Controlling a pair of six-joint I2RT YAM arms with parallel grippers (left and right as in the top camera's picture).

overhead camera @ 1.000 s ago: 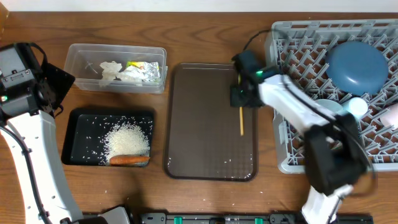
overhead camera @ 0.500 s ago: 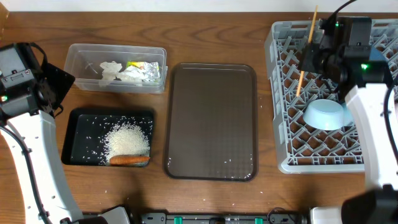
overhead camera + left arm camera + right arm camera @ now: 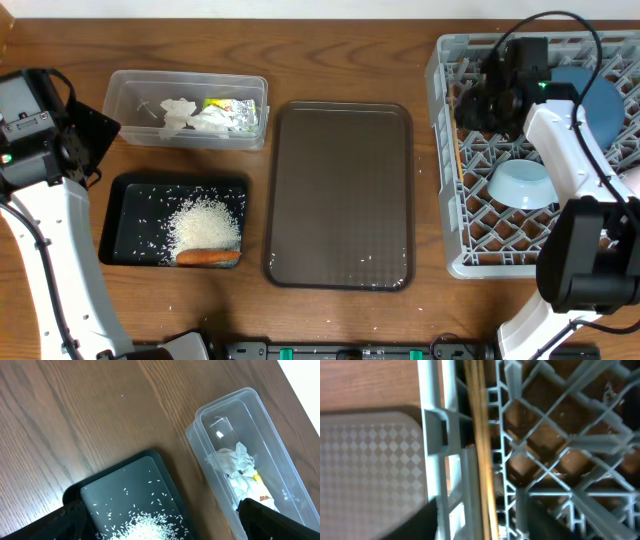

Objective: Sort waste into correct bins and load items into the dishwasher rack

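Note:
The wooden chopsticks (image 3: 482,450) lie along the left wall of the grey dishwasher rack (image 3: 500,268), seen from overhead as a thin line (image 3: 459,150). My right gripper (image 3: 478,105) hovers over them, open (image 3: 482,527), its dark fingers apart on either side and not touching the sticks. A blue plate (image 3: 592,100) and a light blue bowl (image 3: 522,185) sit in the rack. The clear tub (image 3: 125,95) holds tissue (image 3: 188,115) and foil wrapper (image 3: 232,108). Rice (image 3: 205,225) and a carrot (image 3: 208,257) lie in the black tray (image 3: 130,215). My left gripper (image 3: 88,140) stands open (image 3: 160,510) above the black tray's corner.
A dark brown serving tray (image 3: 340,195) lies between the bins and the rack, with a few rice grains near its front edge. Bare wooden table (image 3: 75,420) stretches left of the tub. The rack's upright pegs surround the right gripper.
The right arm carried the chopsticks from the brown tray over to the rack, lowered them at its left wall, and its jaws opened. The left arm has stayed still.

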